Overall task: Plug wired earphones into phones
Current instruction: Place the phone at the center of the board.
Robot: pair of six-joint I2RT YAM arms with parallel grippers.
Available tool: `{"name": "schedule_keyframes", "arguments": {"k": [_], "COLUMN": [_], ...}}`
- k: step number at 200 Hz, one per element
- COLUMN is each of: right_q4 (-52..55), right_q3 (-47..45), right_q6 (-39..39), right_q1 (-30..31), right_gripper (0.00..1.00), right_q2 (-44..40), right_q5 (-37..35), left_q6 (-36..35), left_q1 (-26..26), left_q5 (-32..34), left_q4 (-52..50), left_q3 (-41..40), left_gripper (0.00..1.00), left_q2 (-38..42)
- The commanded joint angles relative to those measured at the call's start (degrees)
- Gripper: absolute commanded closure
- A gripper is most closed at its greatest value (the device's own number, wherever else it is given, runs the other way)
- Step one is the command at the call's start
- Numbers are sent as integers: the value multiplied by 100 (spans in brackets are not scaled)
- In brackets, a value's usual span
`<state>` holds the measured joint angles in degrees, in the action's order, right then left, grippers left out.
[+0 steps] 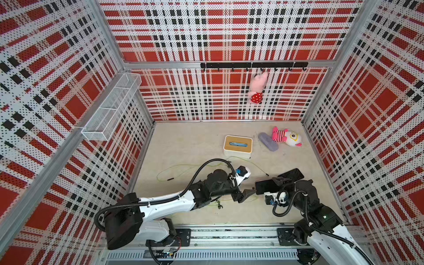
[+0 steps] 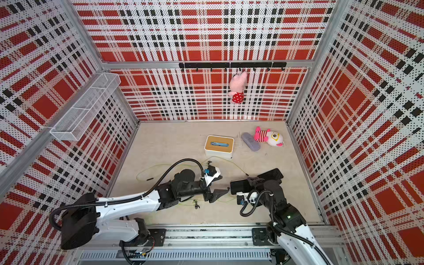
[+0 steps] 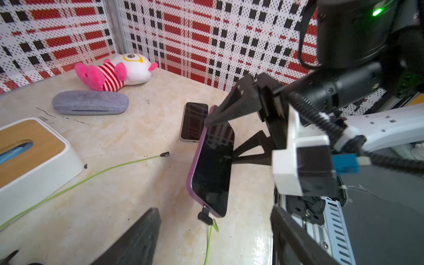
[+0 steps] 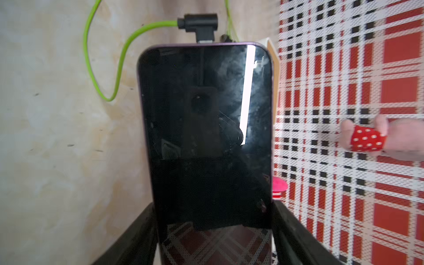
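Over the beige table [image 3: 114, 206], the right gripper [image 4: 212, 206] is squeezing one phone [image 3: 213, 165], plug [image 4: 202, 25] sitting in. The left gripper [image 1: 246, 195] is hanging wide open, empty. Next, maybe: taking the loose plug [image 3: 165, 154] to the far phone [image 3: 193, 121].

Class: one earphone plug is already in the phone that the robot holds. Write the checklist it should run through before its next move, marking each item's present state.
1. Plug sits in the held phone: ok.
2. Left end effector open, clear of that plug: ok.
3. Right end effector gripping the held phone: ok.
4. Second phone plugged in: not ok.
5. Second plug lying free on the table: ok.
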<state>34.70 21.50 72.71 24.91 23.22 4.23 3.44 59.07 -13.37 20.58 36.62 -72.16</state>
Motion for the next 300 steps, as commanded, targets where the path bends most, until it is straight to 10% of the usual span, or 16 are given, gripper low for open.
{"name": "schedule_keyframes", "arguments": {"k": [1, 120, 151, 177, 218, 242, 275, 300], "right_q4": [468, 1336, 1535, 1448, 1774, 1591, -928, -1775], "right_q3": [272, 159, 232, 258, 882, 1576, 1893, 2036], "right_q6": [-390, -403, -338, -348, -693, -1733, -6062, -7714], "right_q1": [-164, -1572, -1602, -1599, -1599, -1602, -1603, -1594], "right_gripper": [55, 49, 35, 1, 0, 0, 0, 0], "right_q2": [348, 2554, 3029, 2966, 2423, 2002, 1848, 2539], "right_q5": [-87, 168, 49, -46, -47, 436, 590, 1365], "left_q6": [200, 101, -33, -142, -43, 274, 981, 1550], "left_q1": [-115, -774, -748, -705, -710, -748, -920, -1349], "left_q5": [379, 483, 661, 925, 1328, 1336, 1455, 1932], "left_q4": [922, 1646, 1684, 1870, 1992, 1961, 2002, 1971], "left_q3": [-483, -1413, -1521, -1691, -1767, -1588, -1428, -1494], "left_gripper": [17, 17, 17, 15, 5, 4, 4, 4], "left_q2": [345, 975, 1080, 1242, 1341, 1225, 1071, 1093]}}
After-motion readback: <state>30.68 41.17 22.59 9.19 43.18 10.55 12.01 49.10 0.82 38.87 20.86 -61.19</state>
